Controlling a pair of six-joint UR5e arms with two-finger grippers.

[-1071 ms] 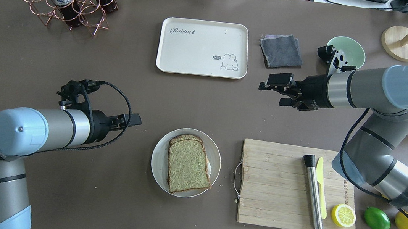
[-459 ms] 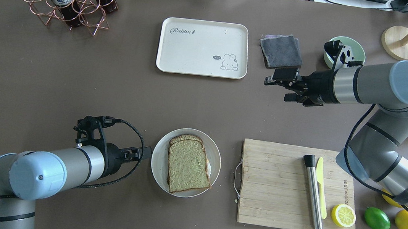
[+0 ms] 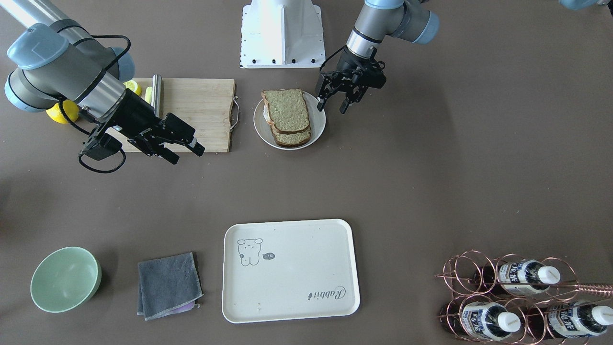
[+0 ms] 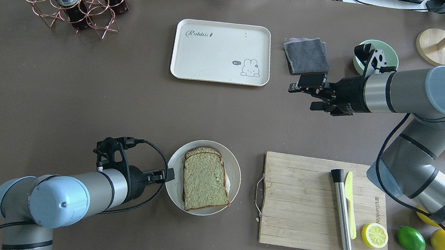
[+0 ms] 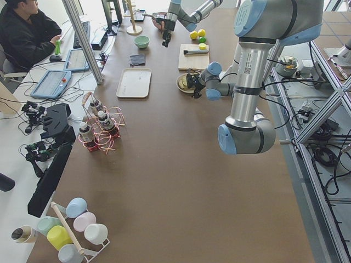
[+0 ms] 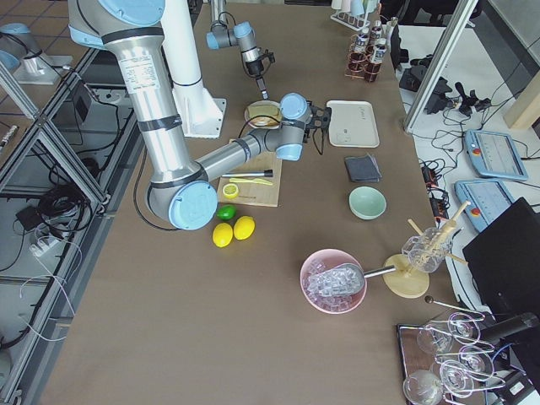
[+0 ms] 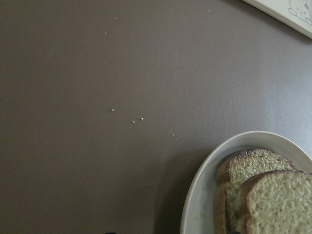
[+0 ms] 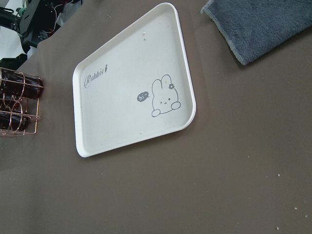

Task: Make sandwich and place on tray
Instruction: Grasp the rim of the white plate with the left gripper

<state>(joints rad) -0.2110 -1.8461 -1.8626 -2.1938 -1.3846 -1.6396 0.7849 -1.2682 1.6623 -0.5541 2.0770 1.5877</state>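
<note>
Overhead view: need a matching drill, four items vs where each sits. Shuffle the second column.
Items
1. sandwich
2. steel muddler
3. grey cloth
4. lime

Places
A. between the tray and the green bowl
B. on the table, right of the cutting board
C. on the round white plate
D. on the cutting board

Pairs: 1-C, 2-D, 3-A, 4-B

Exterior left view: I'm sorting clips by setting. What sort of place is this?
Likely a robotics lab staged as a kitchen: an operator sits beside the table, aluminium framing stands alongside, and a sandwich and cutting board lie out.
</note>
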